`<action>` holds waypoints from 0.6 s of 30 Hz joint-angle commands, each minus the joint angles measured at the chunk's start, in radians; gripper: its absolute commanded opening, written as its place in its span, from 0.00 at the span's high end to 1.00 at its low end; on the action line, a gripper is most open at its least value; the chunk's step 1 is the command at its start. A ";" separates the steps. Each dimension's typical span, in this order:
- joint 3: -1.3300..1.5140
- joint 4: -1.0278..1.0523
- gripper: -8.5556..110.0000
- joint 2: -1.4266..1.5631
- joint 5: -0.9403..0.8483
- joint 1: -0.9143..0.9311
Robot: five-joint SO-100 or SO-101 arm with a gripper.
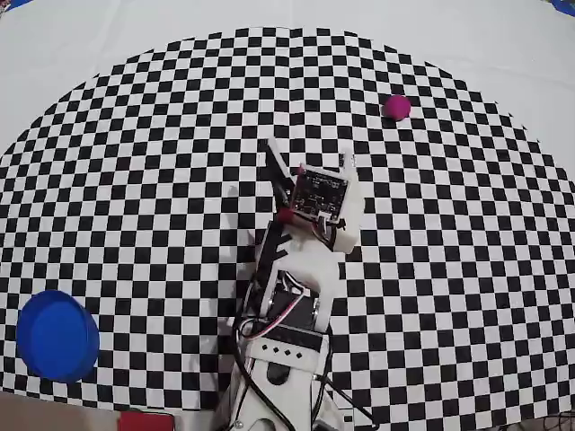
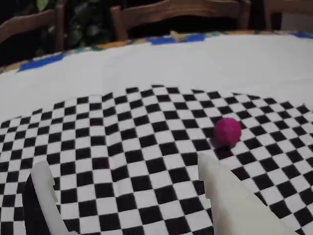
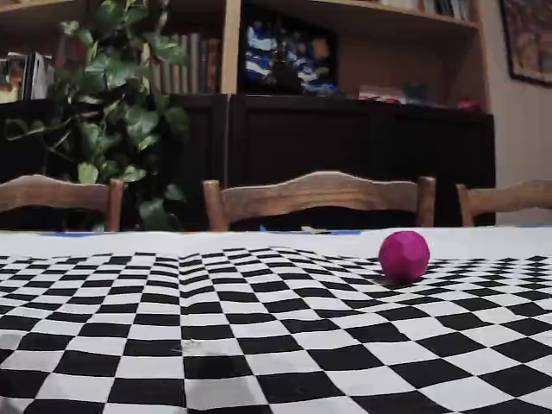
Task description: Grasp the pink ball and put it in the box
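The pink ball [image 1: 396, 107] rests on the checkered mat at the far right in the overhead view. My gripper [image 1: 308, 153] is open and empty near the mat's middle, short of the ball and to its left. In the wrist view the ball [image 2: 227, 130] lies just beyond the right fingertip, outside the gap of the gripper [image 2: 121, 162]. The fixed view shows the ball [image 3: 404, 255] alone on the mat, with no gripper in sight. The blue round box [image 1: 57, 335] stands at the near left, far from the gripper.
A small flat red rectangle [image 1: 144, 420] lies at the near edge, left of the arm's base. The checkered mat [image 1: 162, 180] lies on a white tablecloth [image 1: 108, 36]. Wooden chairs [image 3: 315, 194] stand behind the table's far edge.
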 commanded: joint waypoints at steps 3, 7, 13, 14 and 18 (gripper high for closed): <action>0.008 -0.021 0.63 -0.021 -0.008 0.035; 0.008 -0.026 0.63 -0.028 -0.008 0.067; 0.008 -0.031 0.63 -0.031 -0.008 0.109; 0.008 -0.031 0.63 -0.031 -0.008 0.115; 0.008 -0.037 0.63 -0.032 -0.008 0.140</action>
